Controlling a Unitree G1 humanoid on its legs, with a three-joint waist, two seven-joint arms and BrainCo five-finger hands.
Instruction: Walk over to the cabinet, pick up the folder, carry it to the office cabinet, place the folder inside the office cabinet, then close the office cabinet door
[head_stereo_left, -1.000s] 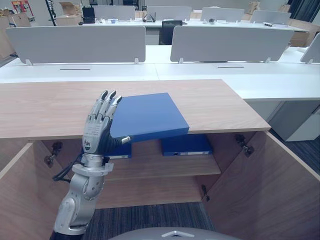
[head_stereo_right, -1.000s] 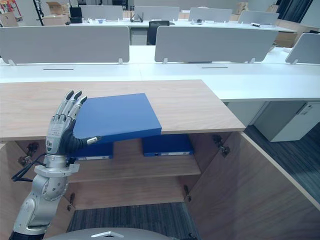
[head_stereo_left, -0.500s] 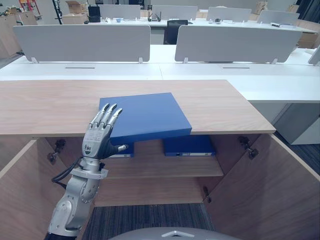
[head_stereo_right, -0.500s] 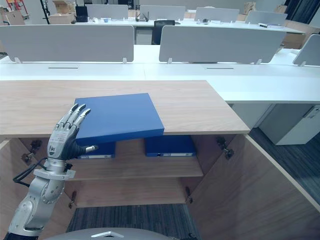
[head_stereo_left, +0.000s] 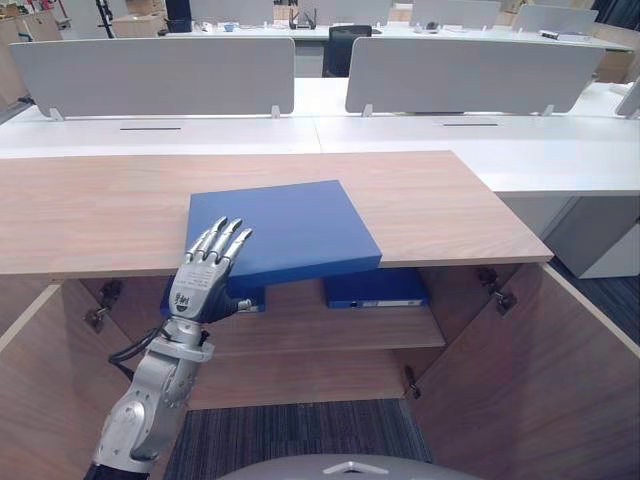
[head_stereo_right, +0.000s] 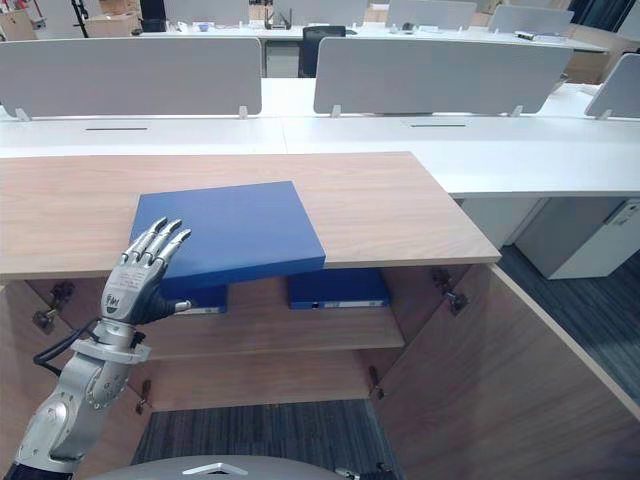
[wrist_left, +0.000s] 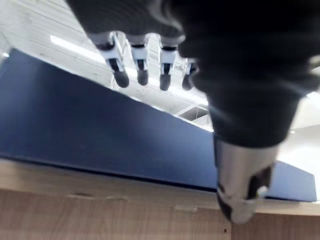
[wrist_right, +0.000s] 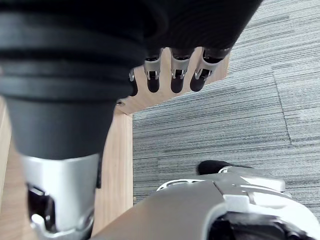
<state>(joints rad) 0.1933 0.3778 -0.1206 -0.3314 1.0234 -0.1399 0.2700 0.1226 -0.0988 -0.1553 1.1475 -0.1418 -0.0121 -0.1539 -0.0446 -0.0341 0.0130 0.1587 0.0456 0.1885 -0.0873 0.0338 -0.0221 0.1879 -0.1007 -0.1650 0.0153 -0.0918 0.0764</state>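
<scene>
I've got my left hand (head_stereo_left: 205, 283) up now: silver fingers, dark tips, dark ribbed cover, silver back with a small dark mark, silver-grey rounded forearm (head_stereo_left: 150, 400). My right hand (wrist_right: 172, 75) looks the same, silver and dark.

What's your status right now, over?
Left hand open at near edge of folder; right hand open, idle. Folder on cabinet top, overhanging. Doors open; shelf folders inside.

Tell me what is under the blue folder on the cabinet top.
The blue folder rests on the wooden cabinet top, front edge overhanging. On the shelf below lie a second folder and a third folder, partly covered by the left hand.
</scene>
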